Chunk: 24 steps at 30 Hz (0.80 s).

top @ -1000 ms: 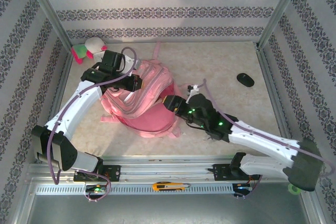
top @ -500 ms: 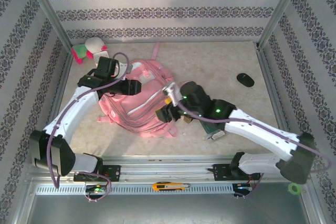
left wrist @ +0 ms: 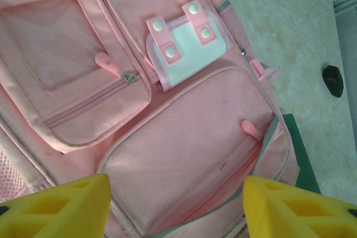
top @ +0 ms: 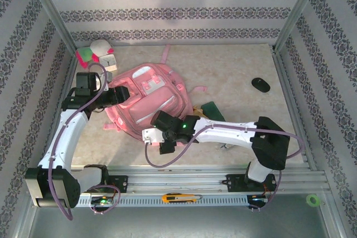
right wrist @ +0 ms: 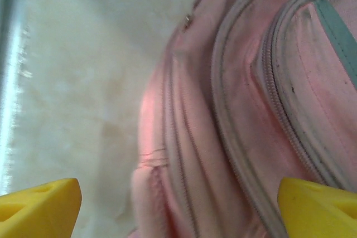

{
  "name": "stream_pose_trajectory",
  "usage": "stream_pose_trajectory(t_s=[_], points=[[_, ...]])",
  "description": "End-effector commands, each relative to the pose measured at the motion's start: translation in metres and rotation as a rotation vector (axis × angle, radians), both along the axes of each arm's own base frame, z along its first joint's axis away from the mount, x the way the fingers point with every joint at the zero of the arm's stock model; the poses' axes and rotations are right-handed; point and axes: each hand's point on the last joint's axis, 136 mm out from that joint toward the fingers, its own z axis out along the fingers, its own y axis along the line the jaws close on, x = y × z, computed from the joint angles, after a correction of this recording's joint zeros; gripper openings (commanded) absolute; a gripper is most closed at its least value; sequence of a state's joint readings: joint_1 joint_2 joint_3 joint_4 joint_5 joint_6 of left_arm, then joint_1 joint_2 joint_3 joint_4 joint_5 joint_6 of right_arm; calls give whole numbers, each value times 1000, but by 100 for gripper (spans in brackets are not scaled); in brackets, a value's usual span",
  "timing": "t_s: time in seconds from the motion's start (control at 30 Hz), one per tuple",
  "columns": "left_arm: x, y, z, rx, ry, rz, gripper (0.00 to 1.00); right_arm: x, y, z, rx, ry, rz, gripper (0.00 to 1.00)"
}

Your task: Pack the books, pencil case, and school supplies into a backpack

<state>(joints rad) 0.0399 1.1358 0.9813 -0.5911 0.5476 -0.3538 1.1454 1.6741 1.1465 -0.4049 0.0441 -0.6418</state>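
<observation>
The pink backpack [top: 152,97] lies flat in the middle of the table, front pockets up. My left gripper [top: 127,94] hovers over its left side, open. In the left wrist view its yellow fingers [left wrist: 56,204] stand wide apart above the mesh zip pocket [left wrist: 184,154], holding nothing. My right gripper [top: 162,140] is at the backpack's near edge [right wrist: 234,110], open, with the bag's side seams and bare table between its fingertips [right wrist: 39,204]. A dark green book lies just right of the bag [left wrist: 298,160], partly under the right arm. Other books and school supplies are hidden.
A black oval object [top: 260,84] rests on the table at the right [left wrist: 333,79]. A plush toy and a white square clock [top: 105,61] sit in the back left corner. A yellow box cutter [top: 179,198] lies on the front rail.
The left gripper opened, let go of the backpack and drew back left. The bag settled flat. The right arm swung left to the bag's near edge and opened wider, uncovering the green book.
</observation>
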Motion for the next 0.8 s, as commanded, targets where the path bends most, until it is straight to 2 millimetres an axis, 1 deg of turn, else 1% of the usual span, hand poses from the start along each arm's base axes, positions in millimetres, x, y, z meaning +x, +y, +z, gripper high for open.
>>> stream_pose_trajectory(t_s=[0.0, 0.07, 0.13, 0.2, 0.27, 0.3, 0.33, 0.37, 0.4, 0.5, 0.53, 0.57, 0.63, 0.7, 0.77], points=[[2, 2, 10, -30, -45, 12, 63, 29, 8, -7, -5, -173, 33, 89], [1, 4, 9, -22, -46, 16, 63, 39, 7, -15, -2, -193, 8, 85], [0, 6, 6, -17, -52, 28, 62, 45, 3, -24, -5, -201, -3, 73], [0, 9, 3, -17, -48, 54, 59, 49, -4, -31, -29, -220, -2, 63], [-1, 12, -1, -24, -33, 73, 59, 53, -8, -27, -49, -259, 6, 49], [-1, 13, -4, -28, -23, 78, 59, 54, -10, -23, -56, -275, 11, 40], [-1, 13, -6, -31, -16, 81, 59, 55, -12, -18, -58, -284, 25, 25], [-2, 12, -8, -35, -11, 80, 59, 54, -13, -12, -57, -291, 42, 8], [-3, 12, -9, -38, -6, 80, 59, 52, -14, -3, -49, -296, 63, 0], [-5, 13, -12, -39, -6, 88, 58, 51, -19, 42, 0, -293, 104, 0], [-6, 14, -11, -41, -15, 95, 57, 54, -22, 63, 26, -290, 96, 0], [-6, 13, -11, -45, -25, 99, 57, 58, -25, 78, 53, -283, 80, 0], [-7, 12, -9, -59, -62, 104, 57, 68, -31, 116, 117, -277, 66, 0], [-8, 11, -5, -72, -104, 108, 56, 77, -37, 143, 159, -284, 57, 0], [-10, 7, -1, -89, -152, 86, 56, 89, -43, 163, 194, -286, 43, 0]])
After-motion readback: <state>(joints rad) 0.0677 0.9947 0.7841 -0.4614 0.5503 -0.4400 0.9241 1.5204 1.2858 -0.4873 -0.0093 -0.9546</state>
